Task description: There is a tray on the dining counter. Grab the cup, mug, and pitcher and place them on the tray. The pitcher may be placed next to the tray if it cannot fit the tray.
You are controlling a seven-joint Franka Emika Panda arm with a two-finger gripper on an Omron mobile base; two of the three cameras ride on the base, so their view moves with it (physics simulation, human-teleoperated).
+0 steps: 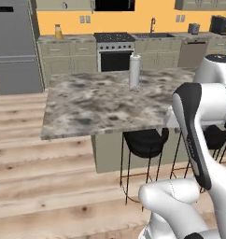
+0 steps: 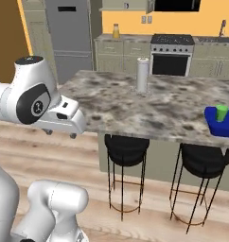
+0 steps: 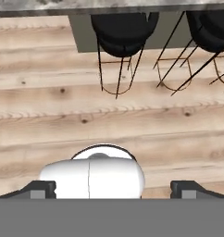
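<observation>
The bright blue tray point(image 2: 215, 124) lies at the right end of the grey-brown marble dining counter point(image 2: 116, 106), and the green cup point(image 2: 222, 112) stands upright in it. The pitcher point(image 2: 116, 30), orange-yellow with a brown lid, stands on the far kitchen counter beside the fridge, also seen as the pitcher point(image 1: 58, 31). The mug is out of view. My gripper point(image 2: 61, 134) hangs at the near left edge of the dining counter and points down at the floor. Its fingertips point(image 3: 40, 189) stand wide apart with nothing between them: the gripper point(image 3: 113, 190) is open.
A white paper towel roll point(image 1: 134, 70) stands upright mid-counter. Black round stools point(image 2: 126, 150) sit under the counter's near edge. A stove point(image 1: 114, 49) and a grey fridge point(image 1: 17, 46) line the back wall. Wooden floor point(image 3: 132, 115) lies below the hand.
</observation>
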